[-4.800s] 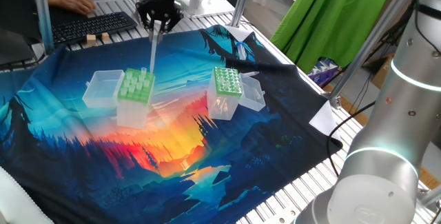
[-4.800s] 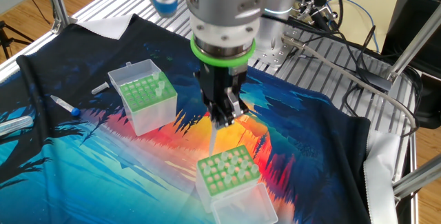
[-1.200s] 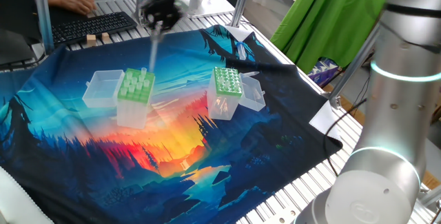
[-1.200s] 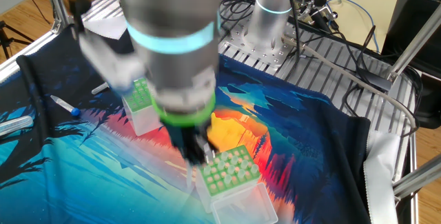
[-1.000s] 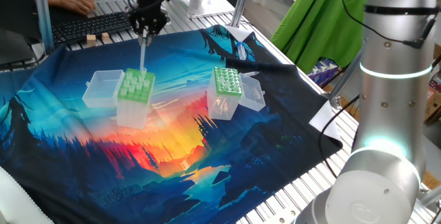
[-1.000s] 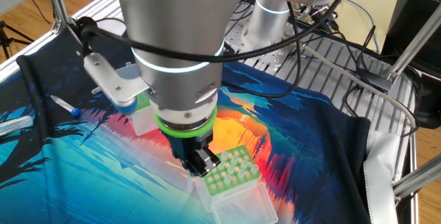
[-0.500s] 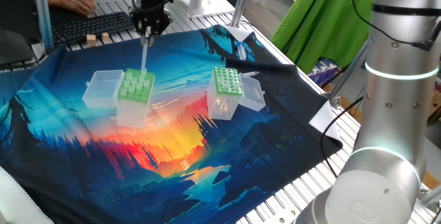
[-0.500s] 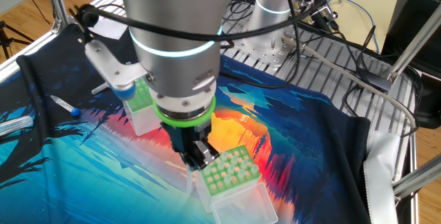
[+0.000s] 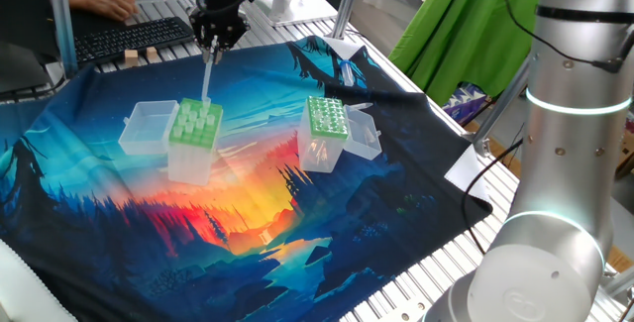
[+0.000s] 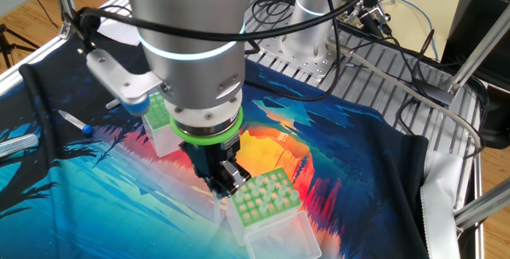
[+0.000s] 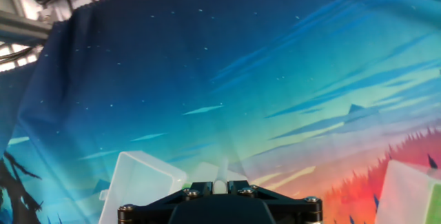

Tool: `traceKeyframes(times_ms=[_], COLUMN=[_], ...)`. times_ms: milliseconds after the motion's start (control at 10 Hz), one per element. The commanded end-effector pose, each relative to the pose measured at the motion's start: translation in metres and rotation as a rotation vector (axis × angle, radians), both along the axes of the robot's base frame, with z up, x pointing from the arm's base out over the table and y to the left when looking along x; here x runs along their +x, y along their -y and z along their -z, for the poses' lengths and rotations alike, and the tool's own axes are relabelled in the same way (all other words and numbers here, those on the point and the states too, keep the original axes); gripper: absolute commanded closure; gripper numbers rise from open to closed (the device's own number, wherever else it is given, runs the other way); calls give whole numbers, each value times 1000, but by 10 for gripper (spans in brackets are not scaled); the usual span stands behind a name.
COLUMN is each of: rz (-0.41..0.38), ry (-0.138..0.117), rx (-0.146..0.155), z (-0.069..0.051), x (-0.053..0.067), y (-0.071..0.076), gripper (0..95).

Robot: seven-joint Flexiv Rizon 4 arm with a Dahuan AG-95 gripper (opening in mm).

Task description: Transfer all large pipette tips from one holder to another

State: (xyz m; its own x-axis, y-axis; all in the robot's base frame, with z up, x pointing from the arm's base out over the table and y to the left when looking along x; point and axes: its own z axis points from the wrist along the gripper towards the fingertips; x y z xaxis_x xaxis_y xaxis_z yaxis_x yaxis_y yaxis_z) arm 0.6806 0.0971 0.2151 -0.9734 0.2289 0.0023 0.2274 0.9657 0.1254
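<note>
The arm's gripper (image 9: 210,53) hangs pointing straight down over the far left part of the desk (image 9: 416,282), which is covered by a cloth (image 9: 248,213) printed with a blue and orange sunset scene. The jaws are closed on the wide top end of one pipette tip (image 9: 206,79), a long, pale, see-through cone that hangs upright below them. Its thin lower end comes down to just above the box with the light-green top (image 9: 194,124); whether it touches the plate or has entered a hole cannot be told. Several more pale tips stand upright in that box's wide holes. The box's clear lid (image 9: 147,126) lies open flat on its left side.

To the right, well apart from it, stands the narrower box with the darker-green dotted top (image 9: 326,117), its clear lid lying open on its right side.

In the other fixed view the arm's grey body fills the middle, and the gripper (image 10: 223,186) sits just left of the light-green box (image 10: 263,199), partly hiding the second box (image 10: 159,119) behind it. A small blue-capped tube (image 10: 76,123) lies on the cloth at the left.

In the hand view the held tip (image 11: 220,176) shows only as a pale stub between the black jaws, with the clear open lid (image 11: 141,182) just left of it.
</note>
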Motion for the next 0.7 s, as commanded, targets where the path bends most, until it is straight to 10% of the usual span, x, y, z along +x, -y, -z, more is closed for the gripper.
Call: traceKeyframes(times_ms=[100, 700], rz=[1, 47], ry=[-2, -20], rx=[3, -1], z=[0, 11], x=[2, 17], y=[0, -20], gripper=[950, 950])
